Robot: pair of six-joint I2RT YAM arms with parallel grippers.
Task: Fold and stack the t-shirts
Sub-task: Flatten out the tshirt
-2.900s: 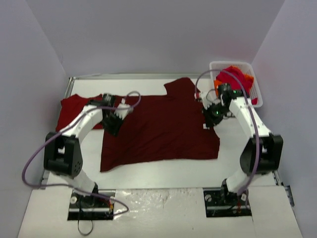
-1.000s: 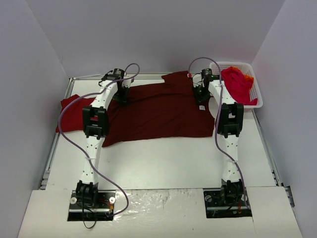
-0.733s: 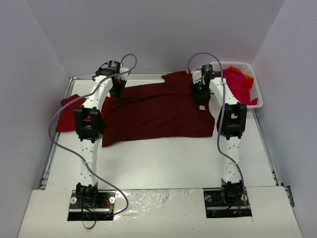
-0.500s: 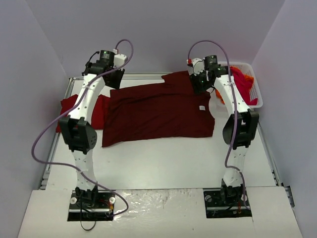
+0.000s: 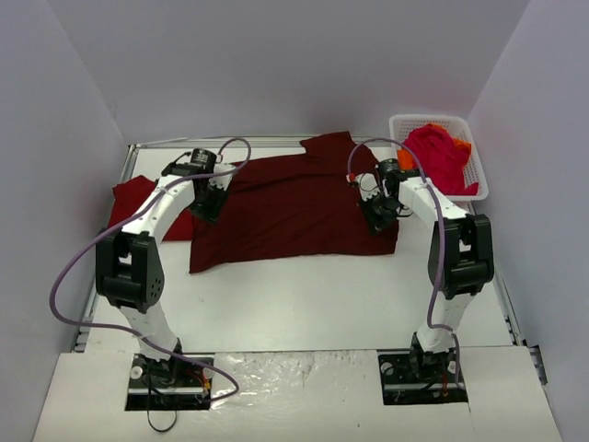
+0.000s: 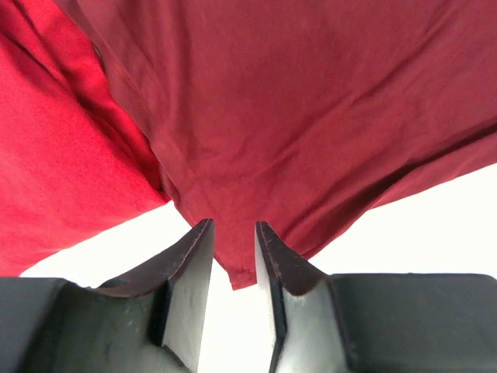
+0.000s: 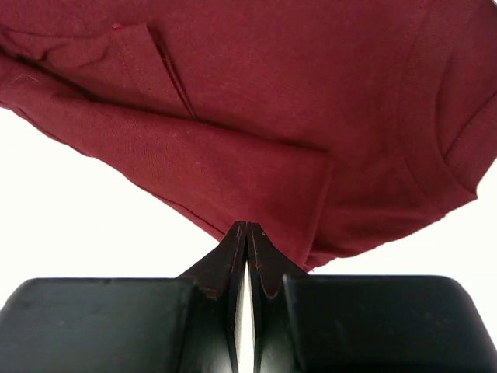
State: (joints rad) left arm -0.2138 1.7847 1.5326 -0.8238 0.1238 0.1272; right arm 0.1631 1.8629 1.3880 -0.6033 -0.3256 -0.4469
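Left gripper [image 6: 231,227] stood narrowly parted over a corner of the maroon t-shirt [image 5: 294,207]; right gripper [image 7: 247,227] was pressed closed at its hem. You had bare white surface [image 5: 304,295] beyond the shirt's near edge.

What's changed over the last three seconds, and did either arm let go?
The maroon shirt lies shorter: its near hem has moved away from the arm bases. Both arms reached to the far edge, rose, then drew back and down onto the shirt. The left gripper jaws now stand apart around a corner. The right gripper jaws are shut at the hem, pinch unclear. The red shirt and basket stayed put.
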